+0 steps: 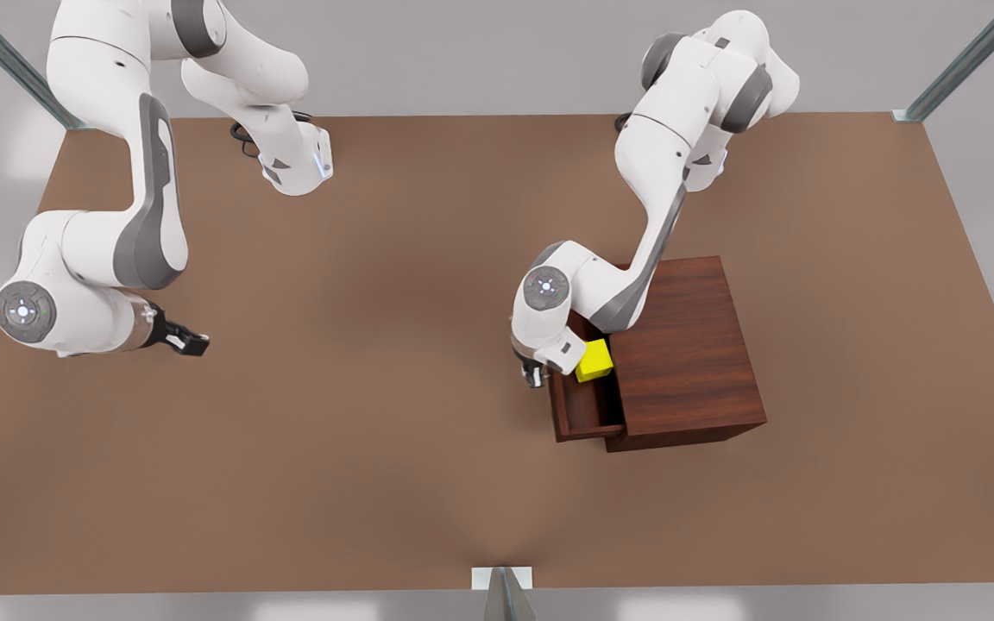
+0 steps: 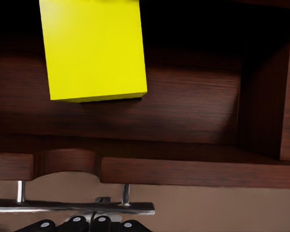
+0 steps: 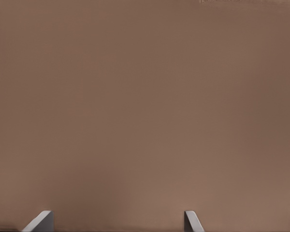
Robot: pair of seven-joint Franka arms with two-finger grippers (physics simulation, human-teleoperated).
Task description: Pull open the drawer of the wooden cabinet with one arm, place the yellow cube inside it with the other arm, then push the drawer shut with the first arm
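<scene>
Yellow cube (image 2: 93, 48) inside drawer (image 2: 193, 111) — left gripper (image 2: 84, 223) at handle (image 2: 72, 207).

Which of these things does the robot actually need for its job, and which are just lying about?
Part of the job:
- wooden cabinet
- drawer, pulled open
- yellow cube, inside the drawer
- left gripper, shut on the drawer's handle
- right gripper, open, waiting over bare table at the front view's left

Just there:
- brown table
- metal frame posts at the corners
</scene>
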